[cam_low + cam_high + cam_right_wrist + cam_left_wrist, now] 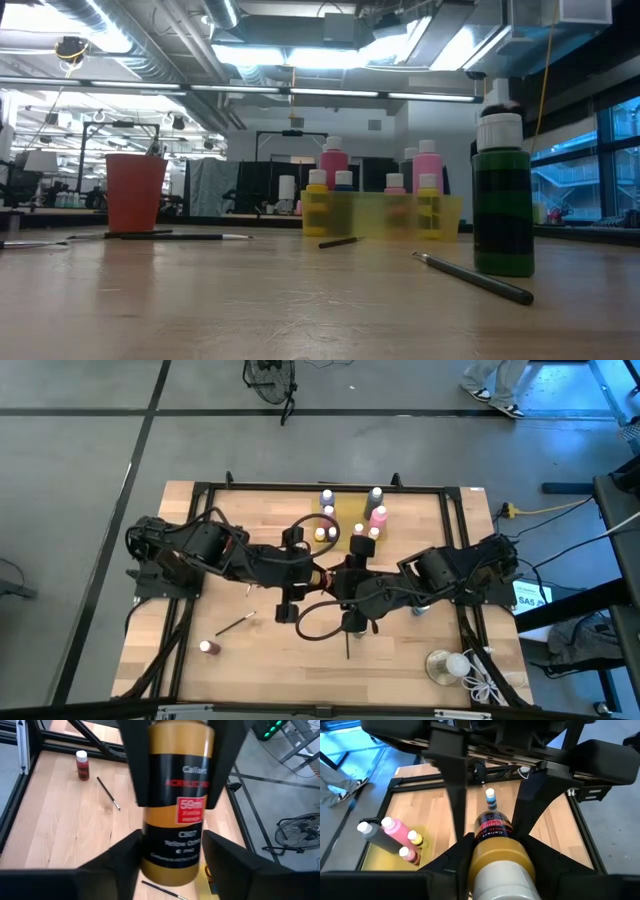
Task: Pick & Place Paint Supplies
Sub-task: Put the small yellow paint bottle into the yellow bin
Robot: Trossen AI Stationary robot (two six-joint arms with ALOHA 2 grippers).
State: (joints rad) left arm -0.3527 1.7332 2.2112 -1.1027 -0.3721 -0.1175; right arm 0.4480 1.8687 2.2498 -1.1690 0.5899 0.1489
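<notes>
A yellow-ochre paint bottle [492, 842] with a black label and a white cap is held in the air over the middle of the table. My left gripper [495, 870] is shut on it, with the cap toward its wrist. My right gripper [170, 857] faces it from the other side, open. Its fingers [117, 855] stand close on either side of the bottle's base end [167, 870]; whether they touch it I cannot tell. In the high view the two grippers meet at mid-table [330, 575], and the bottle is hidden between them. My left gripper pinches the bottle's gold body just past the white cap [497, 855] between its two fingers [142, 765]. The fingers lie along the bottle. The bottle is lifted clear of the table, its base pointing away from the wrist toward my right gripper.
A yellow tray [350, 510] at the far middle holds several bottles, one of them pink [378, 517]. A small red bottle [206, 647] and a brush [235, 624] lie near left. A blue-banded bottle [490, 799], a green bottle [503, 200], another brush [475, 277] and a clear dish [447, 665] are also on the table.
</notes>
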